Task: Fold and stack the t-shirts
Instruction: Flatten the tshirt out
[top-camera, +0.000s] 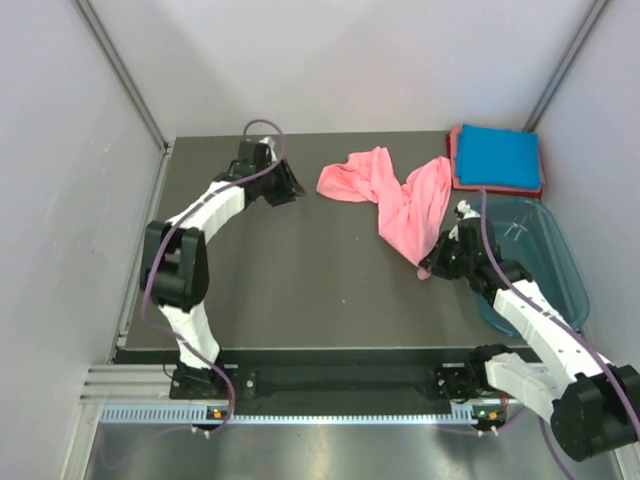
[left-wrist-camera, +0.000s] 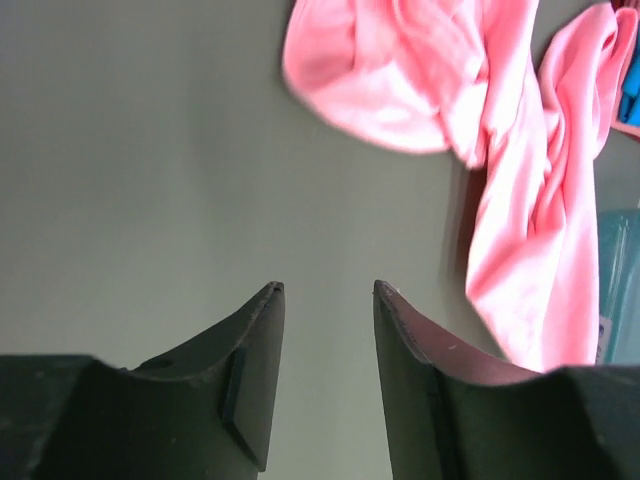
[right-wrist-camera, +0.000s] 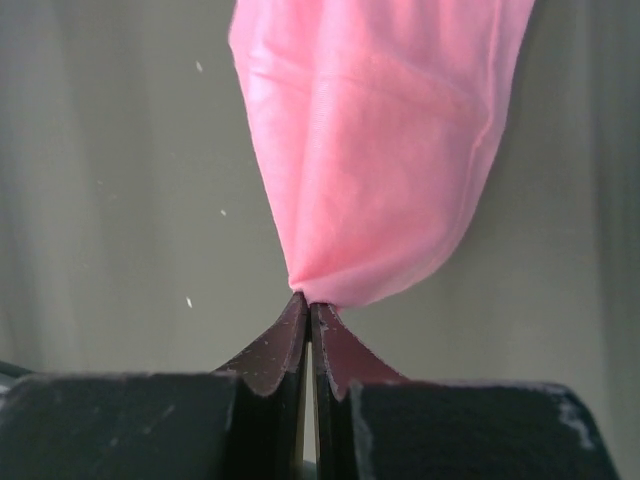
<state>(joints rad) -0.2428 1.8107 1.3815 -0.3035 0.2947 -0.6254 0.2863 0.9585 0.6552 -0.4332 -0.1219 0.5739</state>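
The pink shirt (top-camera: 395, 200) lies crumpled at the upper centre of the table (top-camera: 300, 290). The right gripper (right-wrist-camera: 307, 300) pinches its lower tip. The left gripper (left-wrist-camera: 328, 290), at upper left, stands spread and empty. The blue shirt (top-camera: 497, 155) lies folded on the red shirt (top-camera: 455, 165) at upper right.

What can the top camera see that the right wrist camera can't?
Only the top view: the blue shirt folded on top of the reddish shirt in the far right corner, the teal tub on the right, and the left pincer, apart from the pink shirt. Only the right wrist view: up close, the right pincer shut on a bunched tip of that shirt. Both: the crumpled pink shirt and the dark table.
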